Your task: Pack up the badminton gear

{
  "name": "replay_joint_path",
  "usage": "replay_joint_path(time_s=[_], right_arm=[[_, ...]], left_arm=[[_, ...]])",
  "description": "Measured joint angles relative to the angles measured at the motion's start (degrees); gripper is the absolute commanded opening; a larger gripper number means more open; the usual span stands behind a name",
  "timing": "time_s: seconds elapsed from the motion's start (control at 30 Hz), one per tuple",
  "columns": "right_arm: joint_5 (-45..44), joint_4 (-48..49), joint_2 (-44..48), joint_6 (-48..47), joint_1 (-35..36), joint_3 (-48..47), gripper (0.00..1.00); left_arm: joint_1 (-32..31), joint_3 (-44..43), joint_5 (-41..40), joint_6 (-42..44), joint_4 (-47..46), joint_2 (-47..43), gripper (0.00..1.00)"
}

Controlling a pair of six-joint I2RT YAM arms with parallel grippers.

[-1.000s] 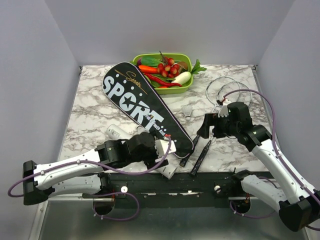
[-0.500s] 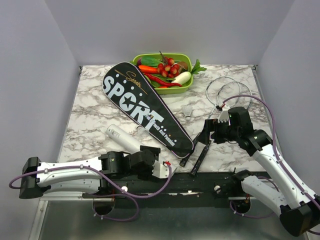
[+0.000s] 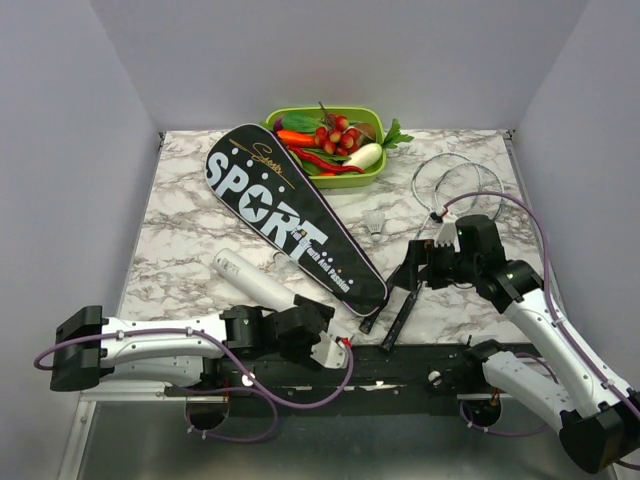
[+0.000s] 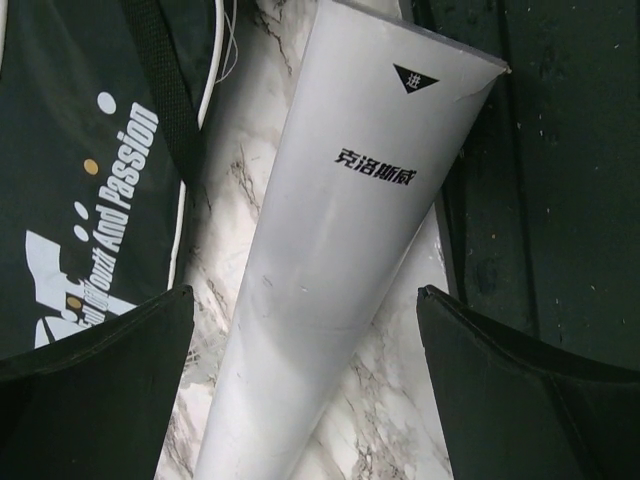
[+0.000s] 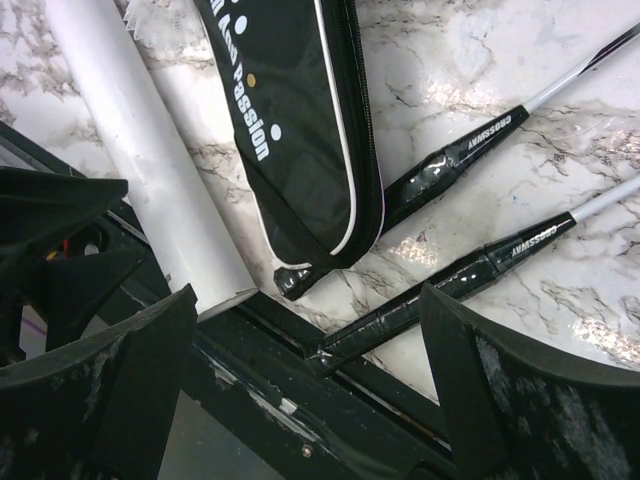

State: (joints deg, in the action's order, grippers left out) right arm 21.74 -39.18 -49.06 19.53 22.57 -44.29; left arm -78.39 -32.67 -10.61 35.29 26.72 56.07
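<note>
we see the right gripper (image 3: 408, 272) wide open, holding nothing, well above the racket handles (image 3: 399, 318) at near right, their long axis running near-left to far-right

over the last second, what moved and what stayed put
The left hand drew back toward the near edge, uncovering more of the white tube. The right hand eased lower toward the racket handles. Both are open, gripping nothing. The bag, shuttlecock and green tray stayed put.
</note>
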Motion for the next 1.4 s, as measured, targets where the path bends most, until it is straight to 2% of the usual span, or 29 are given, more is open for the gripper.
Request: replay_joint_path(time_s=[0.37,0.8,1.13,1.17,1.27,1.3,1.4], right_arm=[[2.5,1.4,0.8,0.4,0.0,2.0,1.00],[7.1,2.1,6.2,1.0,0.3,4.9,1.00],[8.4,2.0,8.1,1.5,0.3,5.5,0.97],[8.4,2.0,8.2,1.5,0.3,5.5,0.97],[8.4,1.9,8.4,1.5,0.3,5.5,0.96],[8.4,1.8,8.4,1.5,0.3,5.5,0.96],[8.3,1.1,8.3,1.7,0.3,5.1,0.96]], left_arm=[[0.0,0.0,3.8,2.9,-5.2,8.6,0.99],[1.6,-3.2,6.6,4.5,-10.2,21.0,0.97],[3.4,-7.1,9.6,4.2,-7.3,25.3,0.65],[3.4,-7.3,9.8,4.0,-7.0,25.3,0.59],[3.6,-8.6,9.6,3.4,-6.1,25.2,0.50],[3.8,-9.1,9.4,3.2,-6.0,25.2,0.42],[4.1,-10.4,8.6,2.4,-5.3,24.8,0.29]])
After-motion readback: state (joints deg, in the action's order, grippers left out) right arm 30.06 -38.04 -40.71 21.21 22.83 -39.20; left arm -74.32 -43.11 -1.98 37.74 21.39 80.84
